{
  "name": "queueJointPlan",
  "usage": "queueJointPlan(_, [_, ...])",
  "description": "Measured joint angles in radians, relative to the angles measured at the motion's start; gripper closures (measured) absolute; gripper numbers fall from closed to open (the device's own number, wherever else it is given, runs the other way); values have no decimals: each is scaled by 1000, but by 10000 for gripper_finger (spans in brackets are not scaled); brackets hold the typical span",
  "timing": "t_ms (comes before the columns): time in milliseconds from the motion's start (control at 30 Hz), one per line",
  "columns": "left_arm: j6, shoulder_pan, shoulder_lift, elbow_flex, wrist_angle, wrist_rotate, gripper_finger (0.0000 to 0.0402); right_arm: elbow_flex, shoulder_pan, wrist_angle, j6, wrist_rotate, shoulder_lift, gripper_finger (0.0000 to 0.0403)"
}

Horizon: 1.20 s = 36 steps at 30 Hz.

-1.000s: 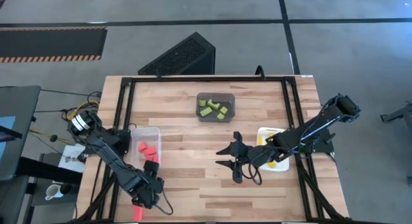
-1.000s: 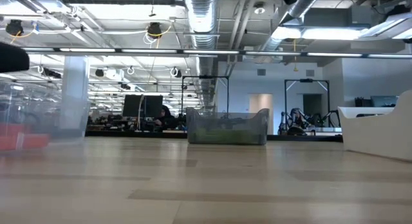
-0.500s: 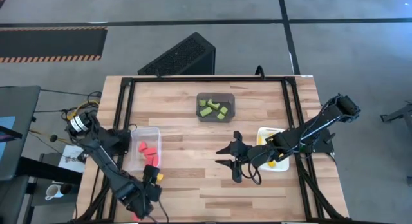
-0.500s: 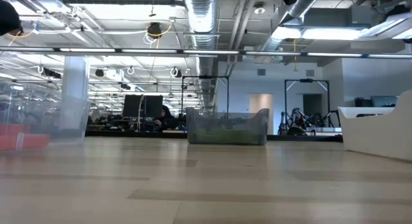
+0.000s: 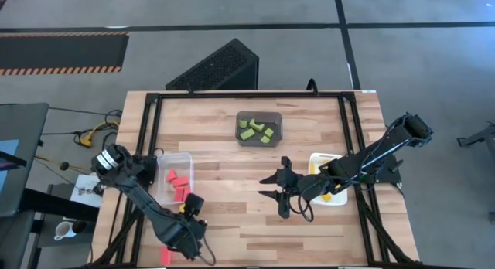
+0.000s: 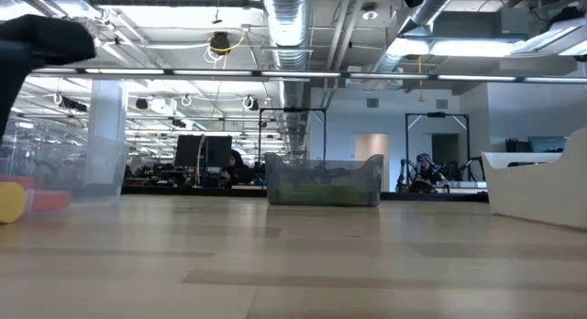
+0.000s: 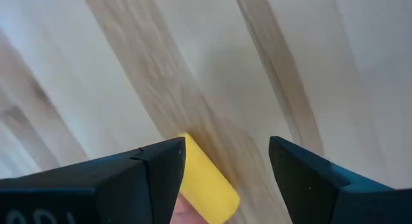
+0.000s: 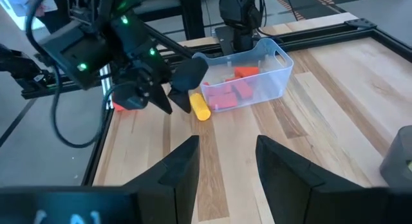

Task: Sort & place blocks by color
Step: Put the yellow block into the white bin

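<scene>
Lying between the left gripper's (image 8: 172, 90) spread fingers — apparently unclamped — yellow block (image 8: 199, 106).

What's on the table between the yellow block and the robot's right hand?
Nothing: only bare wooden table lies between the yellow block and the open right gripper, shown in the right wrist view.

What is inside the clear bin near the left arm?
The clear bin holds several red blocks. Their exact number cannot be told.
</scene>
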Motion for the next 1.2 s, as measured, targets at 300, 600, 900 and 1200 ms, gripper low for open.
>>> queueJointPlan(300, [-73,38,-2,19,-101,35,191,0,16,-4,0,0,9,228])
queueJointPlan(600, [-143,45,-4,-58,-46,76,191,0,29,-4,0,4,9,228])
queueJointPlan(900, [-204,45,-1,-71,-3,117,191,0,28,-9,0,17,9,228])
queueJointPlan(1200, [-205,10,-1,-71,81,170,191,0,28,-6,0,19,9,228])
